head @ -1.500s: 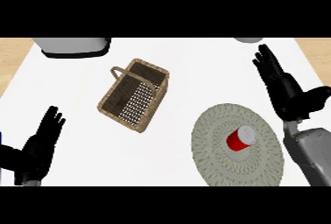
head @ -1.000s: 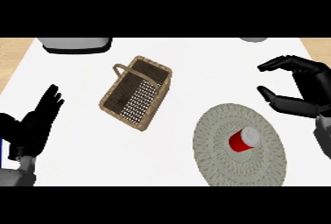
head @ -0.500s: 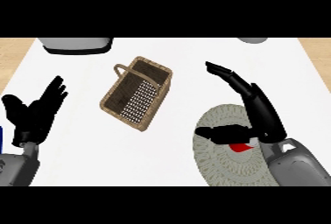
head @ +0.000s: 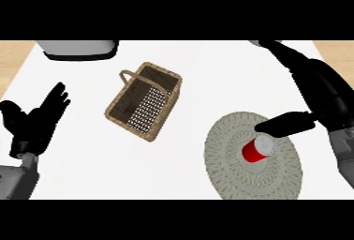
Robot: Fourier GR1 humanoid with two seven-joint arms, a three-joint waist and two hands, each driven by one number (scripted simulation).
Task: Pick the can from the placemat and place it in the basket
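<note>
Head view, everything placed off the placemat (head: pixel 232 176).

- Can (head: pixel 256 150): red, on the placemat, a bit right of and above its middle, pale end turned up-right. Same spot as 1.5 s ago, so not moved and not lifted.
- Right hand (head: pixel 326 101): over the placemat's upper-right edge. Fingers straight, running up and away from the placemat. Thumb splayed left and lying over the weave just above the can, its tip near the can's top. Wide open, holding nothing. Can't tell if the thumb touches the can.
- What changed: 1.5 s ago this hand was raised off to the right, clear of the placemat. It then swung in, and half a second ago it partly covered the can. Now it sits a bit further right and the can shows whole again.
- Meaning: approach is not done, grasp not started. My read is that the fingers still have to come down and curl round the far side, against the thumb.
- Basket (head: pixel 160 75): up-left of the placemat, well apart, lying skewed with its handle arching across the middle. Unmoved, nothing in it that I can see.
- Left hand (head: pixel 34 123): far left of the placemat, beyond the basket, open, fingers up, resting. It has drifted a little but has no part in this.
- Risk, as I see it: closing from this angle could knock the can across the placemat instead of catching it.
</note>
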